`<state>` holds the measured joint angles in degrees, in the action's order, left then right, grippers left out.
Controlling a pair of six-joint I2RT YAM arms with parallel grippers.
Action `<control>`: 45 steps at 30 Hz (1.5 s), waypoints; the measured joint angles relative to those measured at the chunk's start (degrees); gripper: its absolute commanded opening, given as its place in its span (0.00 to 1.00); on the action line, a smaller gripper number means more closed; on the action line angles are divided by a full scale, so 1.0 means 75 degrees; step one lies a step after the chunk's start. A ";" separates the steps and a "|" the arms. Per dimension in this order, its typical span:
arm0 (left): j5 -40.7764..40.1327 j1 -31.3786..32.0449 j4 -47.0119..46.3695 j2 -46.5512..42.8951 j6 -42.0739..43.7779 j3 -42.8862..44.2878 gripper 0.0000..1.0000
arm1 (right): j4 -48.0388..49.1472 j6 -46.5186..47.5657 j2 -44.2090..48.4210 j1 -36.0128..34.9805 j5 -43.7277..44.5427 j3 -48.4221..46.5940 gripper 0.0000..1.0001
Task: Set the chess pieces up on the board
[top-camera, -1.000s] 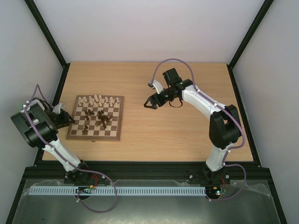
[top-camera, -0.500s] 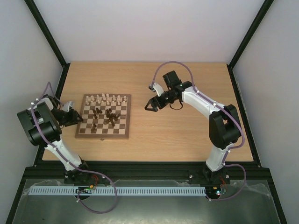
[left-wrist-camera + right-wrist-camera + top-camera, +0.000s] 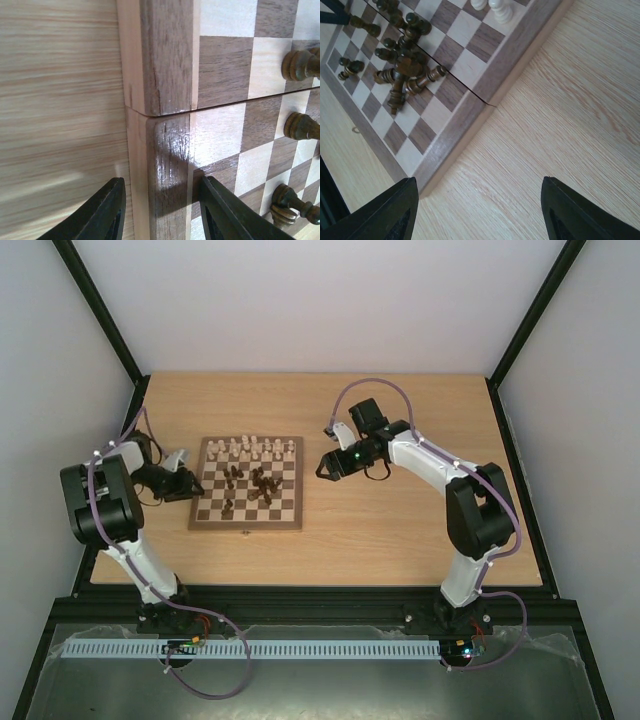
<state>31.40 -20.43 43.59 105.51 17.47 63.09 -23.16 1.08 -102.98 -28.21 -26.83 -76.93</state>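
Observation:
The board lies left of the table's middle. Pale chess pieces stand in a row along its far edge. Dark chess pieces lie tumbled in a heap near its middle. My left gripper is shut on the board's left border, one finger on the table side and one over the squares. My right gripper hangs open just beyond the board's right edge. In its wrist view the gripper spans bare table beside the border, with the dark heap beyond.
Black frame rails run along the table's left side close behind the left arm. Light wooden tabletop stretches to the right of the board.
The board has slid right across the table, held by my left gripper, which moved with it. My right gripper has stayed almost in place, so the board's right edge now lies close to it.

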 measured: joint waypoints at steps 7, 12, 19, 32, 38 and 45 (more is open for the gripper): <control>0.0012 0.0906 -0.0117 0.0085 -0.0294 0.0099 0.44 | 0.0119 -0.0023 -0.0358 0.0012 -0.0119 0.0029 0.64; 0.0012 0.1626 -0.0111 0.0184 -0.0373 0.0227 0.44 | 0.0052 0.0230 -0.0860 0.0020 -0.0251 0.0050 0.64; 0.0038 0.2396 -0.0082 0.0388 -0.0423 0.0475 0.44 | -0.0012 0.0405 -0.1070 0.0052 -0.0035 0.0289 0.64; 0.0015 0.3060 -0.0175 0.0463 -0.0618 0.0574 0.44 | -0.0052 0.0530 -0.0909 0.0519 0.0221 0.0799 0.63; 0.0067 0.3223 -0.0140 0.0577 -0.0624 0.0702 0.44 | -0.0076 0.0574 -0.0901 0.0644 0.0207 0.1020 0.61; 0.0038 0.3555 -0.0143 0.0653 -0.0624 0.0833 0.44 | -0.0154 0.0708 -0.0478 0.0650 0.0254 0.1533 0.60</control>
<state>31.68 6.24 42.52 110.41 12.80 69.34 -24.32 6.39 -106.56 -23.33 -24.93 -65.43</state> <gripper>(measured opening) 0.443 0.605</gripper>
